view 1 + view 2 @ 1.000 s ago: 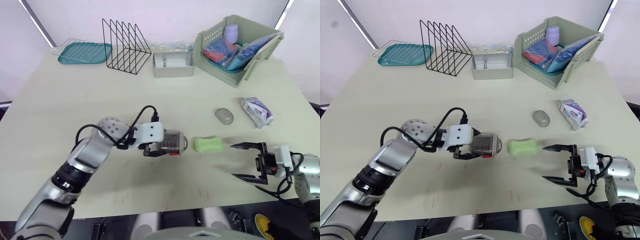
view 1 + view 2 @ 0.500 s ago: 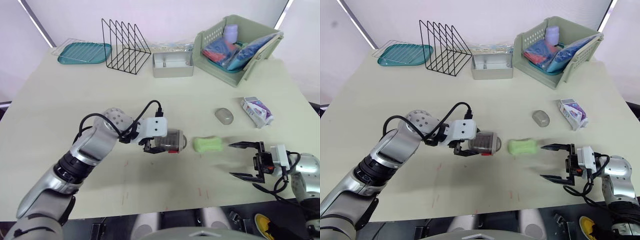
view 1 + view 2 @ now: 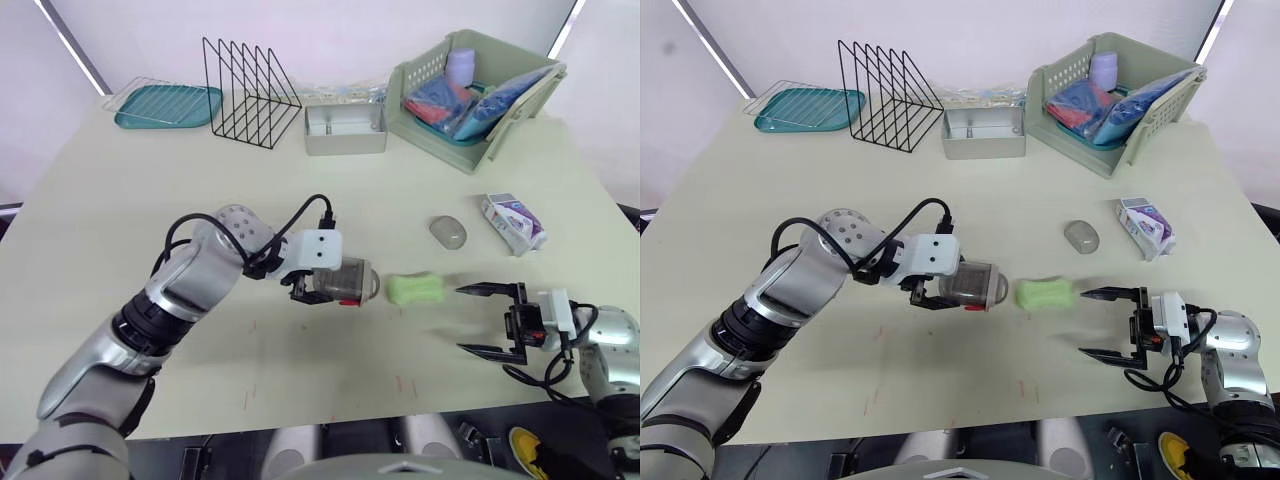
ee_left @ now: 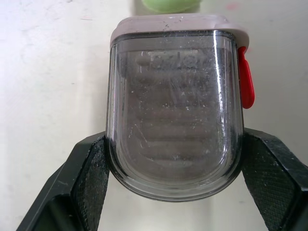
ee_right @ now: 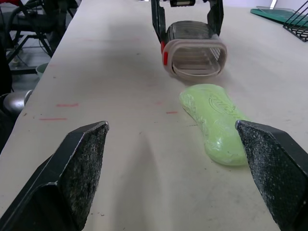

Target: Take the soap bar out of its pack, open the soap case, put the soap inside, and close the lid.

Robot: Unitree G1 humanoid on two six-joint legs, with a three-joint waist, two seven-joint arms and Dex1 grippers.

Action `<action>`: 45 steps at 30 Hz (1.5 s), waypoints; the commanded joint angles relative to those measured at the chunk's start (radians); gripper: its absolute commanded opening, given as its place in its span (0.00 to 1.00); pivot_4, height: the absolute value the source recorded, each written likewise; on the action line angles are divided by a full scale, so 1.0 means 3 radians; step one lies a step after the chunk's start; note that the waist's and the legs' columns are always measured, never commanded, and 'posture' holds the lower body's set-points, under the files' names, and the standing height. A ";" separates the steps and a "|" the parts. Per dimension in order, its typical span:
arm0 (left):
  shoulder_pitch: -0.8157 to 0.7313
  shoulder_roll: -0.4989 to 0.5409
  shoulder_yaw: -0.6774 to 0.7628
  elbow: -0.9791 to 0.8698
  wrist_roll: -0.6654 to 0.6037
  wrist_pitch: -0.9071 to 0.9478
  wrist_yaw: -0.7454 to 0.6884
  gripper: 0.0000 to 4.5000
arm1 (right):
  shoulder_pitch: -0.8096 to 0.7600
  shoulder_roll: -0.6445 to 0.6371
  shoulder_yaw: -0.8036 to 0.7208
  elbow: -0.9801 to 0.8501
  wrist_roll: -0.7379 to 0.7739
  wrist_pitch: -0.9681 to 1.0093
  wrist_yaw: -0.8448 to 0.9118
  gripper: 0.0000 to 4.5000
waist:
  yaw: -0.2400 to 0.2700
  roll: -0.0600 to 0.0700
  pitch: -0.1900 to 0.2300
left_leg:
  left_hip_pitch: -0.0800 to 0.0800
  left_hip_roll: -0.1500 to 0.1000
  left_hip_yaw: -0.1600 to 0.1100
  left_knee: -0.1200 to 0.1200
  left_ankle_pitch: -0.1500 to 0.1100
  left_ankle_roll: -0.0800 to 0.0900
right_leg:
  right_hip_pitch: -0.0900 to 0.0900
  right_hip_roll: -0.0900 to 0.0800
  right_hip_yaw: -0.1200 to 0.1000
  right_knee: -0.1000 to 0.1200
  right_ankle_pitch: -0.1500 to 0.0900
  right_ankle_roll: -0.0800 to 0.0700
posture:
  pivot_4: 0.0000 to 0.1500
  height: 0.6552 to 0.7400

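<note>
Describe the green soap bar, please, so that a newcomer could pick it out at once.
On the pale table, look toward the near edge, right of centre. Between the clear grey soap case with the red clasp and the open right gripper lies the bare, waisted soap bar; it is the only lime-green thing there.

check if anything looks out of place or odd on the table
Mostly mid-task disorder. The soap case is tipped on its side in the left gripper, its open mouth toward the bare soap bar. A grey oval piece, possibly its lid, lies apart, and the crumpled soap pack sits near it.
</note>
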 commanded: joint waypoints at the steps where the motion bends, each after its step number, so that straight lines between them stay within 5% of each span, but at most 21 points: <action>1: -0.0089 0.0076 -0.0003 -0.0195 0.0009 0.0120 -0.0064 0.77 | -0.0046 0.0006 0.0008 0.0018 -0.0016 -0.0060 0.0011 0.99 | 0.0001 0.0000 0.0000 | 0.0000 0.0000 0.0000 0.0000 0.0000 0.0000 | 0.0000 0.0000 0.0000 0.0000 0.0000 0.0000 | 1.00 1.00; 24: -0.0207 0.0328 -0.0005 -0.0235 -0.0056 0.0330 -0.0205 0.77 | -0.0128 0.0072 0.0061 0.0195 -0.0107 -0.0188 -0.0020 0.99 | -0.0001 0.0000 0.0000 | 0.0000 0.0000 0.0000 0.0002 0.0000 0.0000 | 0.0000 0.0001 0.0000 0.0001 0.0000 0.0000 | 1.00 1.00; 45: 0.0426 0.0558 0.0475 0.0507 -0.0198 -0.1074 -0.0134 0.77 | -0.0278 0.0047 0.0109 0.0436 -0.0130 -0.0303 0.0020 0.99 | -0.0003 0.0000 0.0000 | 0.0003 0.0001 0.0003 0.0002 0.0000 0.0000 | 0.0000 0.0001 0.0002 0.0003 0.0000 0.0000 | 1.00 1.00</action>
